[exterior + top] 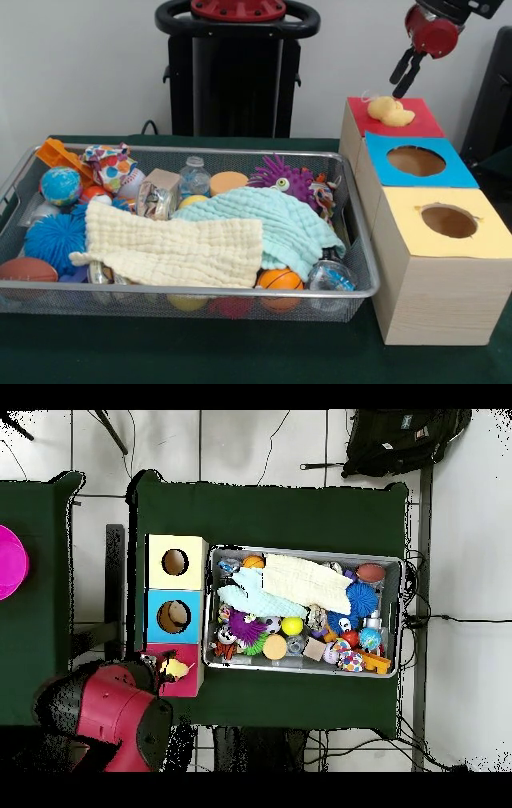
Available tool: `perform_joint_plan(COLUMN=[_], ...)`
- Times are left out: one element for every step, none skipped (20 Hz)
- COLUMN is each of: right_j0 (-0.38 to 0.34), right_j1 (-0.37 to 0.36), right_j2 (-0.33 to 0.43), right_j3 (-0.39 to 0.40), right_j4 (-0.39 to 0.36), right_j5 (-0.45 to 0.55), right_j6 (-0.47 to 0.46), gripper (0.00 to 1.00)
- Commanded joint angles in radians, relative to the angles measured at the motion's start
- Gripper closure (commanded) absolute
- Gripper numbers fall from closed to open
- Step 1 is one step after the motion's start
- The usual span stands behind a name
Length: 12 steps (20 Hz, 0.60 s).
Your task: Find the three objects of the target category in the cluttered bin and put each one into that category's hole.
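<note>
Nearest the camera stands the pale wooden box with a yellow top (445, 264), its round hole open and torn a little at the rim. Behind it sit the wooden box with a blue top (410, 164), also with a round hole, and the wooden box with a red top (392, 120). On the red top lies a yellow rubber duck (390, 111), covering that box's hole; the overhead view shows the duck (178, 668) at the hole's edge.

Above and just beside the duck hangs the red and black gripper (406, 74), its two dark fingers (398, 68) parted only narrowly and holding nothing, clear of the duck.

Left of the boxes is the silver wire-mesh bin (192, 300), packed full. A cream muslin cloth (172, 248) and a mint-green muslin cloth (264, 224) lie spread over the middle and hide much of what is below them. Around them show a small orange basketball (280, 280), a spiky blue ball (54, 238), a purple spiky toy with an eye (284, 178), a globe-printed ball (61, 184), a brown toy football (26, 269), a clear plastic bottle (194, 174), an orange round sponge (228, 182) and a dotted colourful cloth (110, 164).
</note>
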Motion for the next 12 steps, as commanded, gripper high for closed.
perform_joint_plan(right_j0=[-0.231,-0.235,-0.245,-0.26,-0.275,-0.291,-0.3,-0.309,-0.319,-0.329,-0.335,-0.336], right_j1=[-0.265,-0.264,-0.27,-0.278,-0.283,-0.287,-0.291,-0.294,-0.3,-0.306,-0.309,-0.311], right_j2=[0.344,0.345,0.357,0.369,0.382,0.395,0.405,0.416,0.428,0.441,0.448,0.452], right_j3=[0.157,0.154,0.153,0.156,0.157,0.157,0.157,0.157,0.162,0.167,0.168,0.169], right_j4=[-0.115,-0.119,-0.135,-0.153,-0.173,-0.194,-0.209,-0.224,-0.235,-0.245,-0.257,-0.266], right_j5=[-0.232,-0.23,-0.23,-0.233,-0.236,-0.238,-0.239,-0.239,-0.242,-0.244,-0.248,-0.246], right_j6=[-0.467,-0.464,-0.45,-0.439,-0.426,-0.413,-0.395,-0.377,-0.363,-0.348,-0.335,-0.316], gripper=[0.0,0.0,0.0,0.0,0.0,0.0,0.0,0.0,0.0,0.0,0.0,0.0])
